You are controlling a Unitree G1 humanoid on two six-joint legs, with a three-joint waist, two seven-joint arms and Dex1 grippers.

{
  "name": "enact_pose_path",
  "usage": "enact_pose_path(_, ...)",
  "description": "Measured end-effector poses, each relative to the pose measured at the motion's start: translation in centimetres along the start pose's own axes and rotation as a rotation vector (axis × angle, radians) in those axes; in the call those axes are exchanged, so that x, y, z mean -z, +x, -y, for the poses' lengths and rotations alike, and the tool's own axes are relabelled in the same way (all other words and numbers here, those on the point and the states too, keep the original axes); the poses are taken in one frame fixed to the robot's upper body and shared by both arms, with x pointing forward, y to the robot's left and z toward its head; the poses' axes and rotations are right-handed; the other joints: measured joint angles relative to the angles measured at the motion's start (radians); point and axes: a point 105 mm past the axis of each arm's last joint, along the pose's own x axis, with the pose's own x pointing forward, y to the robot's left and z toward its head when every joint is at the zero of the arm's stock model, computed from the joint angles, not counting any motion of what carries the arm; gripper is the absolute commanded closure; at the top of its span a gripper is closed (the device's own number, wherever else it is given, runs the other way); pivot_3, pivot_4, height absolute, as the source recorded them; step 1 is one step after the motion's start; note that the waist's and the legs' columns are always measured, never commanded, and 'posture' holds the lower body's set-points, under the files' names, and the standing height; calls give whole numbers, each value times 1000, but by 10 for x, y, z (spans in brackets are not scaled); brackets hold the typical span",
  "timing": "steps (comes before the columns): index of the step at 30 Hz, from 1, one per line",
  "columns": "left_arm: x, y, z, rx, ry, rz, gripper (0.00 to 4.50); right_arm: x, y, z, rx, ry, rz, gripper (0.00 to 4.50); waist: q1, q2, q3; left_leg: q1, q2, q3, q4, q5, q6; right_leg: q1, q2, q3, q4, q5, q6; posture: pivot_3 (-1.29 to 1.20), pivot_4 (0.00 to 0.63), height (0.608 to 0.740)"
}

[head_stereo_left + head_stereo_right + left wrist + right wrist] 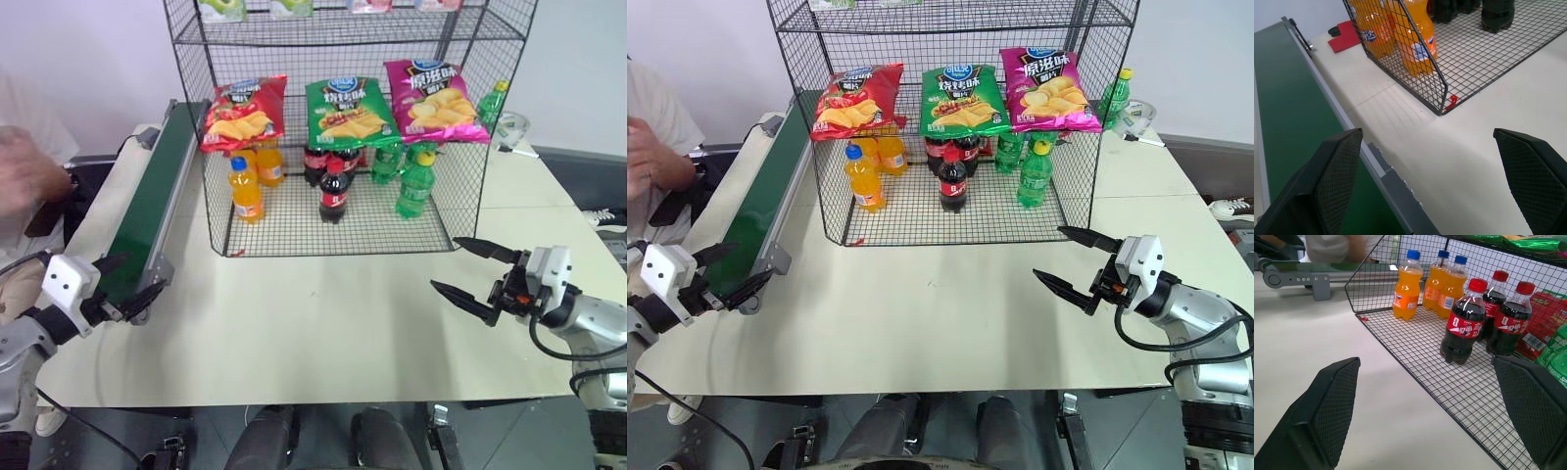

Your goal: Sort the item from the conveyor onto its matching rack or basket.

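Your left pincer (130,284) hangs with its fingers spread wide and nothing between them, right at the near end of the conveyor (152,191), whose green belt runs away ahead of it. Your right pincer (470,272) is also wide open and empty, hovering over the bare tabletop (313,323) just in front of the rack's near right corner.

The black wire rack (343,127) stands beyond and between both pincers. On its slanted middle tier, three chip bags lie side by side: the red chip bag (243,113) sits on the side nearest your left pincer, the green chip bag (348,108) in the middle, the magenta chip bag (433,100) nearest your right pincer. So the red bag is already in the rack, not on the belt.

On the rack's floor below stand orange soda bottles (250,181) under the red bag, dark cola bottles (333,186) under the green one, and green soda bottles (411,176) under the magenta one. Pale packs lie on the top tier, too cut off to identify.

Beyond your left pincer, past the conveyor, a person's hand (24,171) shows. The rack's mesh side wall stands between your left pincer and the orange bottles.
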Motion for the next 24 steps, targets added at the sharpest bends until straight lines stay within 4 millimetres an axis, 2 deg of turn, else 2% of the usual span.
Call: enact_pose_path(24,3,0,1,-24,-10,17,26,-1,2,1,-9,-7,-1,0,-1,0,0,-1,0,0,0,0,0,-1,0,0,0,0,0,0,150,740)
